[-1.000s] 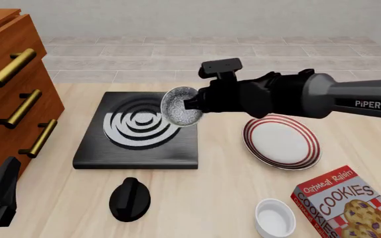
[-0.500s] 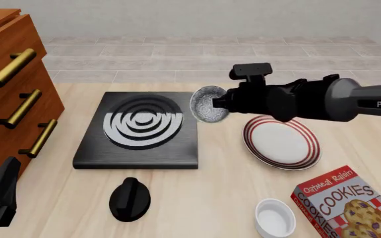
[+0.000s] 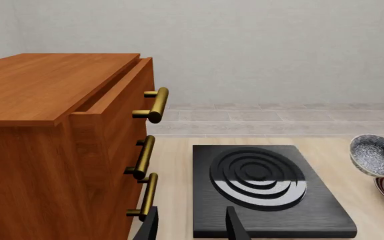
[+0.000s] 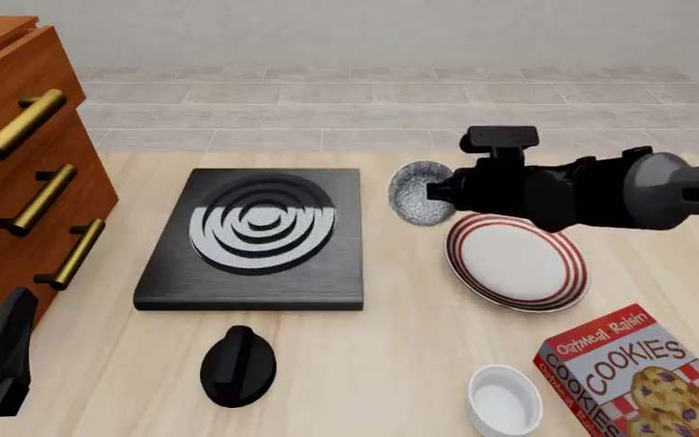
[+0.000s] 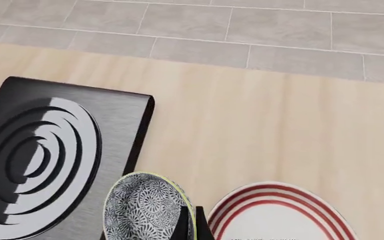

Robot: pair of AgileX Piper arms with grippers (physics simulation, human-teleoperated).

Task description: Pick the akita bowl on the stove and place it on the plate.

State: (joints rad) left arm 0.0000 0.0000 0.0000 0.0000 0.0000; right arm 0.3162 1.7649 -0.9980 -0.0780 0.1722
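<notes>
The akita bowl [image 4: 415, 194] hangs tilted in the air between the stove [image 4: 258, 238] and the plate [image 4: 517, 259], its speckled inside facing the stove. My right gripper [image 4: 435, 193] is shut on its rim. In the right wrist view the bowl [image 5: 145, 207] sits beside my closed fingertips [image 5: 189, 225], with the plate [image 5: 279, 212] on one side and the stove [image 5: 45, 150] on the other. The left wrist view shows the bowl [image 3: 373, 155] at the frame edge beyond the stove [image 3: 262, 187]. My left gripper [image 3: 192, 227] stands open and empty by the drawers.
A wooden drawer cabinet [image 4: 22, 173] with brass handles stands at the left. A black knob [image 4: 239, 364] lies in front of the stove. A white ramekin [image 4: 504, 401] and a cookie box [image 4: 641, 373] sit at the front right.
My right arm has carried the bowl rightward, off the stove's burner and past its right edge, toward the plate. The left arm has not moved.
</notes>
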